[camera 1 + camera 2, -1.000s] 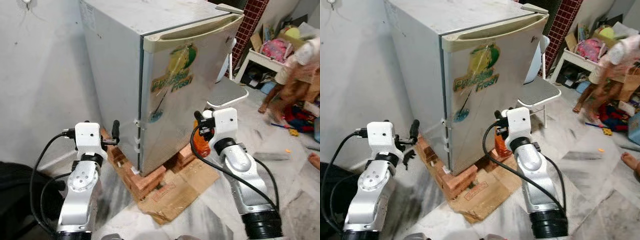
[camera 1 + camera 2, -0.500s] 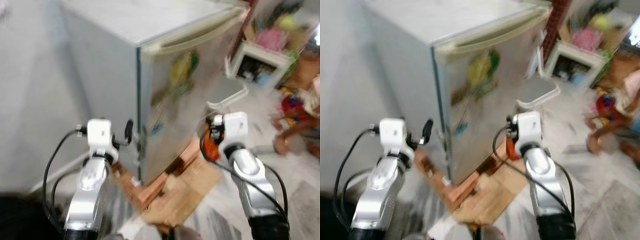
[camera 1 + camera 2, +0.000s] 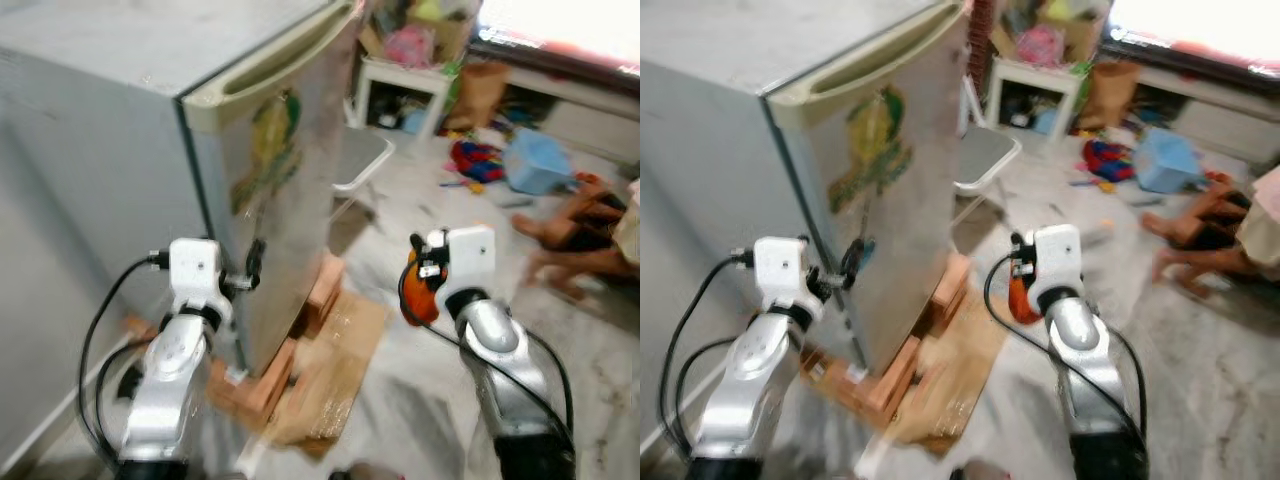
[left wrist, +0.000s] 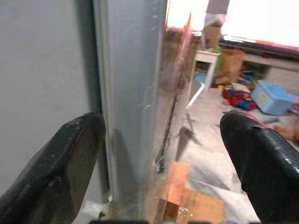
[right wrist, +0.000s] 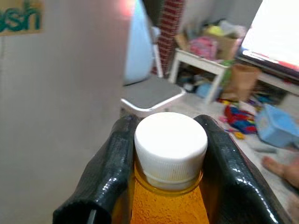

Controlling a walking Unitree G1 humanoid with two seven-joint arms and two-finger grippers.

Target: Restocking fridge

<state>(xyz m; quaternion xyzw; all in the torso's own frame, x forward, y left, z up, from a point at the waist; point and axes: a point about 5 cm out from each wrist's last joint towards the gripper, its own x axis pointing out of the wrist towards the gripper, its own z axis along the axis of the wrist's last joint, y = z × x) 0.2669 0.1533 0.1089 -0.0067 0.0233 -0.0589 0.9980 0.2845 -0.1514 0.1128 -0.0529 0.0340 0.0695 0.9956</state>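
Silver fridge [image 3: 150, 150], door shut, stands on bricks [image 3: 265, 375] at the left, its sticker too blurred to read. Ahead, the left gripper [image 4: 161, 154] is spread wide at the door's edge. Rightward, the right gripper [image 5: 170, 154] pinches an orange bottle [image 5: 169, 205] by its white-capped neck; "sh" shows on the door.

Fridge [image 3: 170, 150] stands left on bricks [image 3: 255, 385]; chair [image 3: 355, 160] behind it; person [image 3: 590, 225] on floor, right.
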